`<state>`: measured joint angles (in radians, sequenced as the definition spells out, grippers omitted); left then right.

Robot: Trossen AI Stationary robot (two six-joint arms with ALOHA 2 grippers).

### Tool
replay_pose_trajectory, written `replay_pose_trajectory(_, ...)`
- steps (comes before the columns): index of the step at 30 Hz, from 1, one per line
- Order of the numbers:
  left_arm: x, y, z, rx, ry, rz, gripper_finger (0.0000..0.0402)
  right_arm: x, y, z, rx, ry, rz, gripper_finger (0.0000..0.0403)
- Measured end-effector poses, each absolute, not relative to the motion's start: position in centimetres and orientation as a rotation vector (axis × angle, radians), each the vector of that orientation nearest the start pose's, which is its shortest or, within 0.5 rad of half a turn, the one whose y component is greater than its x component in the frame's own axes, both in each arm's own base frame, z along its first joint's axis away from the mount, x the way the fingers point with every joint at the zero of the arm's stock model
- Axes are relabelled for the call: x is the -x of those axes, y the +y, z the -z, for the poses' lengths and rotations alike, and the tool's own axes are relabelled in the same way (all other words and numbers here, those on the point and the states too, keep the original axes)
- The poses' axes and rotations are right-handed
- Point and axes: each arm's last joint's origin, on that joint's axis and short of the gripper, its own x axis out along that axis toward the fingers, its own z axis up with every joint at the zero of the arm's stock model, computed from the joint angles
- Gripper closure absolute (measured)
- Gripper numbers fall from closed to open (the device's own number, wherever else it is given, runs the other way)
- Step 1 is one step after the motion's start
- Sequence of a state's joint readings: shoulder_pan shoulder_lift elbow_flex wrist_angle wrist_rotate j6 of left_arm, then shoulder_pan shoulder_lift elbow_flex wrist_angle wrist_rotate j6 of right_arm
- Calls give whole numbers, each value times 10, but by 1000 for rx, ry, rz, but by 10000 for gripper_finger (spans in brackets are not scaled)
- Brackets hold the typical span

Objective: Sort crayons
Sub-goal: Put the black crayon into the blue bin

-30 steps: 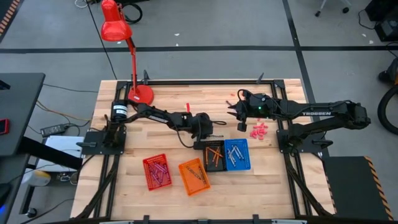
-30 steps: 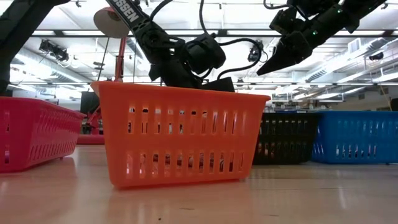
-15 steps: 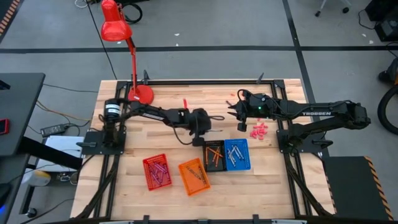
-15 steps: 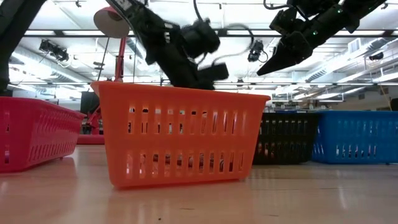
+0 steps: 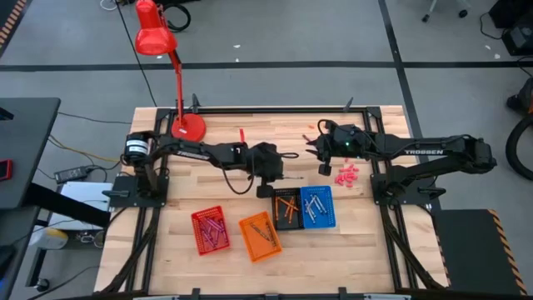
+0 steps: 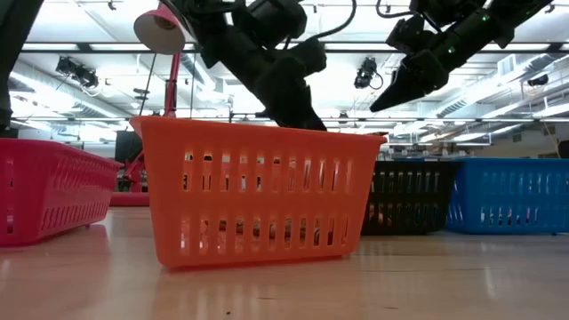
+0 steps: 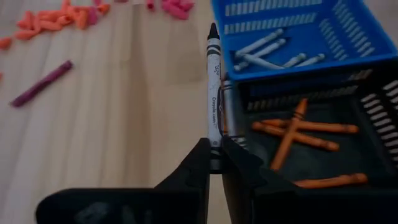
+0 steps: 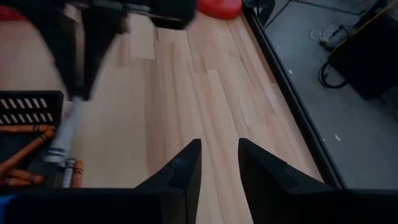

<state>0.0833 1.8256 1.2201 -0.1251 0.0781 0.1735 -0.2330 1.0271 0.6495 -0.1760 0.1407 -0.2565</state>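
Over black basket at its 12 o'clock edge, left gripper fingers pinch grey crayon; right gripper fingers open, empty, above tabletop.

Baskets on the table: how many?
4, in a loose row near the front edge: red basket, orange basket, black basket, blue basket; black and blue touch. None look hidden.

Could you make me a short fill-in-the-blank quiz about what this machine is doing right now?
1. The left tool grips a silvery grey ____.
2. The grey crayons lie in the ____ basket.
3. The black basket holds ____ crayons.
4. The right tool is open and holds ____.

Missing words: crayon; blue; orange; nothing
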Motion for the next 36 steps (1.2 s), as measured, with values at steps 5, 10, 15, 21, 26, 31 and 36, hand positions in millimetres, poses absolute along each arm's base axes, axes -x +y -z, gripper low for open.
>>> replay_pose_trajectory(5,-393,22,-204,-99,728,71,368,-208,-50,-242,173,612,210,292)
replay_pose_trajectory(10,-396,24,-207,-101,689,22,367,-216,-42,-244,144,541,89,292)
replay_pose_trajectory(15,-400,25,-213,-121,617,-32,367,-226,-40,-241,172,513,72,292)
replay_pose_trajectory(21,-402,27,-216,-136,596,-81,367,-226,-40,-238,149,533,52,292)
replay_pose_trajectory(26,-403,29,-218,-144,574,-114,367,-225,-39,-236,129,556,23,289)
replay_pose_trajectory(31,-404,32,-219,-143,554,-124,367,-225,-39,-236,143,560,27,286)
replay_pose_trajectory(36,-405,33,-221,-142,532,-131,367,-224,-40,-235,155,575,50,286)
